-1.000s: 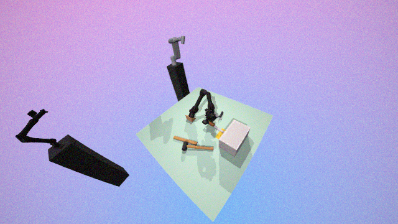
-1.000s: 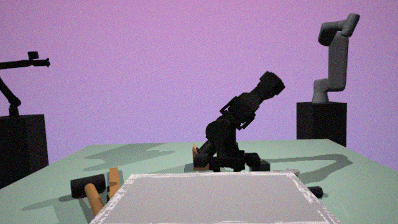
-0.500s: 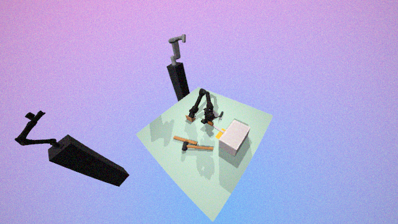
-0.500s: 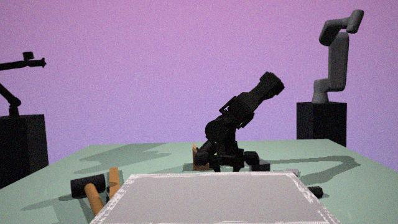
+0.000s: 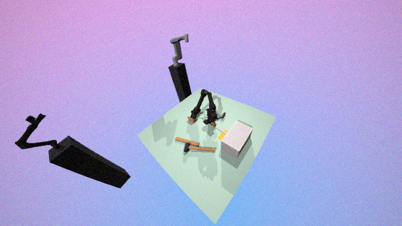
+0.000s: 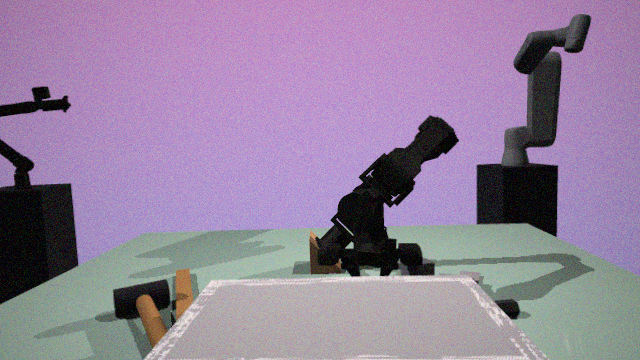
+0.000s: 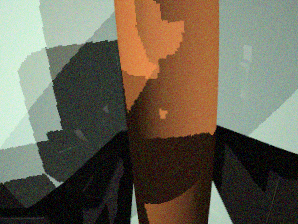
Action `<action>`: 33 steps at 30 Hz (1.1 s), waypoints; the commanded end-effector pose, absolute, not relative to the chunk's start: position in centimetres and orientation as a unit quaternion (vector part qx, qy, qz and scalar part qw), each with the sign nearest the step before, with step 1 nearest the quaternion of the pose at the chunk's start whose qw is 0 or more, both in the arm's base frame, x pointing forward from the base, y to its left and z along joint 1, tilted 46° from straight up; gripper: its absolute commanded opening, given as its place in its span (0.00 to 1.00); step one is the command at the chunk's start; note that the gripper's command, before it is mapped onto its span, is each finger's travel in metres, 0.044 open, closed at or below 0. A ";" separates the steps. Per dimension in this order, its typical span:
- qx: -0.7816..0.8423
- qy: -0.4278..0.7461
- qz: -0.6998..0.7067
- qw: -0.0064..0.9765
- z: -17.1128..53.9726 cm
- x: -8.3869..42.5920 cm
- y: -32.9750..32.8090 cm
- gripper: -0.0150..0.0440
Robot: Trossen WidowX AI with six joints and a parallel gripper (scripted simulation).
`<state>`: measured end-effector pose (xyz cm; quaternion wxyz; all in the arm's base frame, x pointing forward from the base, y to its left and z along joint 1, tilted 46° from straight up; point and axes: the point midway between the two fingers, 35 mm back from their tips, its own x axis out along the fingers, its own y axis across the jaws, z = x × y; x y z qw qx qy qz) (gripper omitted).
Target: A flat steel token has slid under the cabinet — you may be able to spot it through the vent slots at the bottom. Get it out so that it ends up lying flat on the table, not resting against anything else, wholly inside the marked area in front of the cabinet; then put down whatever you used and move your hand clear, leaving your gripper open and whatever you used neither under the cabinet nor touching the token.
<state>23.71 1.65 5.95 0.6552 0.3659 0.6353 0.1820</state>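
Observation:
My gripper (image 5: 212, 123) (image 7: 165, 136) is shut on the orange wooden handle (image 5: 213, 124) (image 7: 172, 100) of a tool, low over the table in front of the cabinet. The tool's thin pale shaft (image 5: 220, 129) runs from the handle across the yellow marked area (image 5: 222, 135) towards the cabinet's front edge; its far end is hidden. The pale cabinet (image 5: 237, 135) (image 6: 345, 320) stands on the table and covers part of the marked area from view. The steel token and the vent slots cannot be made out in any view.
A black-headed hammer (image 5: 202, 149) (image 6: 141, 299) and a wooden stick (image 5: 185, 140) (image 6: 183, 290) lie beside each other left of the cabinet in the top view. An orange-brown block (image 5: 191, 119) (image 6: 320, 262) stands by the arm's base. Two other arms stand on black pedestals off the table.

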 end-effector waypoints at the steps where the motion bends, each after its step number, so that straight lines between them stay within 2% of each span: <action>1: 0.369 0.637 0.178 0.653 6.5 23.7 2.0 0.25; 32: 0.382 0.640 0.167 0.645 9.3 23.9 4.5 0.25; 33: 0.382 0.641 0.166 0.645 9.2 23.9 4.5 0.30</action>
